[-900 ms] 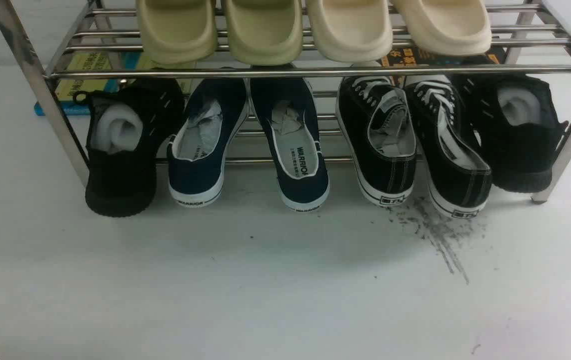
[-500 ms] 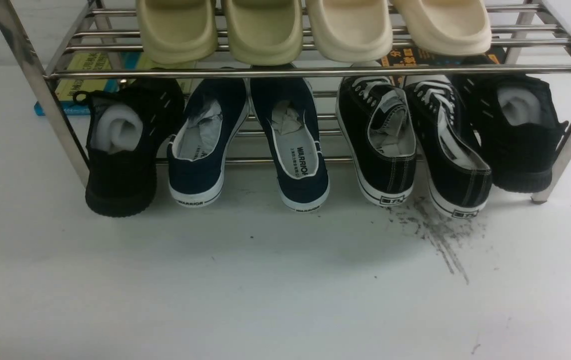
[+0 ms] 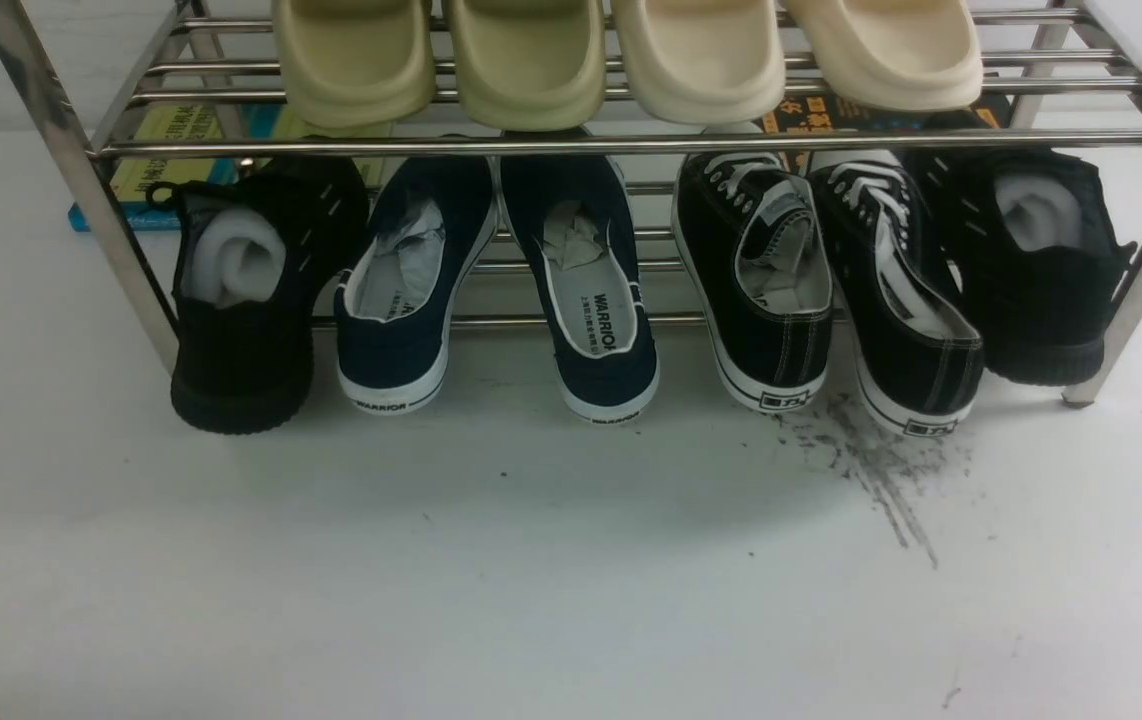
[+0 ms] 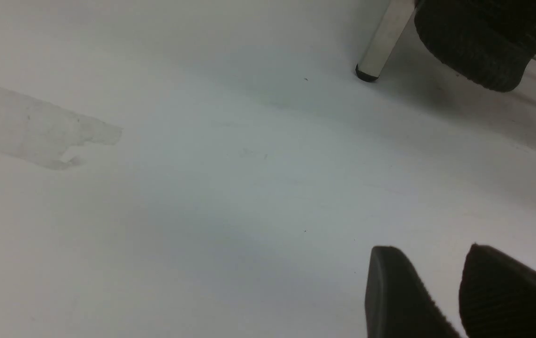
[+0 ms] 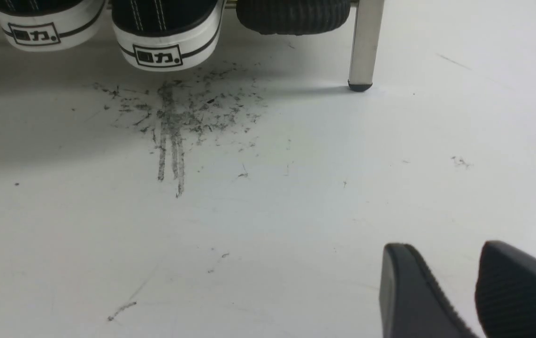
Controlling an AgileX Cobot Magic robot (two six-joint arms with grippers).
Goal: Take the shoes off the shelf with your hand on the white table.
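Sneakers, black with white laces, sit middle-right on the shelf, heels poking out by the white table; they look light and bendy, so the stiffer heel seems best to grab, while left gripper and right gripper hang slightly open, empty.

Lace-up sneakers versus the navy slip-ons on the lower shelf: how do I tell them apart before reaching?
The lace-up sneakers are black with white laces; the navy slip-ons have none. The slip-ons read WARRIOR on insole and heel; the sneakers carry a boxed heel label. The sneakers sit to the right of the slip-ons, by the dark scuff. Both pairs have white-trimmed soles and point their heels toward the front camera.
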